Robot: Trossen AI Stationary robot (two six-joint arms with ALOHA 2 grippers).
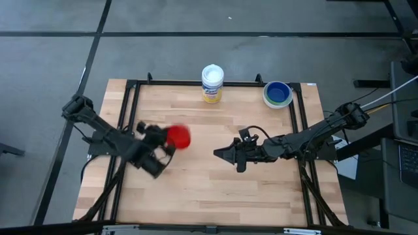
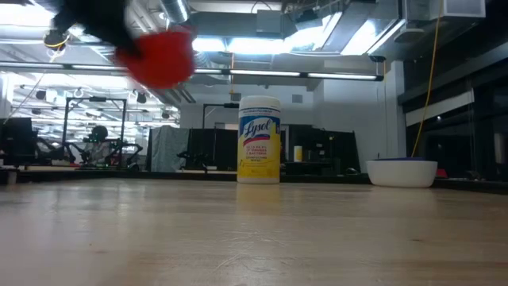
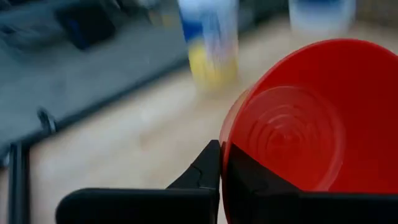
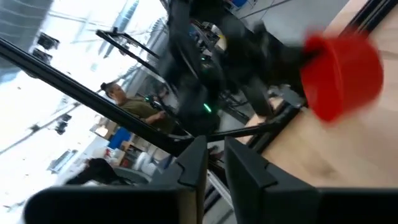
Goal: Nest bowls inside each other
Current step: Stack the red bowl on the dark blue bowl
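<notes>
A red bowl (image 1: 177,137) hangs high above the table's left middle, and my left gripper (image 1: 163,147) is shut on it. In the low view the red bowl (image 2: 159,56) is well clear of the wood. A white bowl (image 1: 277,94) stands on its base at the far right corner with a blue bowl nested inside it; a green rim shows between them. My right gripper (image 1: 217,155) hovers over the table's middle, pointing level toward the red bowl. Its fingers stand a narrow gap apart with nothing between them (image 4: 215,146). My left gripper pinches the red bowl's rim (image 3: 225,134). One finger (image 3: 205,171) is outside the wall, and the other shows dark through the red wall from inside (image 3: 261,180). The fingers come from the table's left, slanting a little down. The bowl is lifted clear and tilted.
A white canister (image 1: 212,83) with a yellow-blue label stands at the far edge's middle. Black frame rails (image 1: 130,104) run along the table's sides. A person (image 4: 124,102) shows in the room beyond the table. Bare wood lies between the two grippers and toward the near edge.
</notes>
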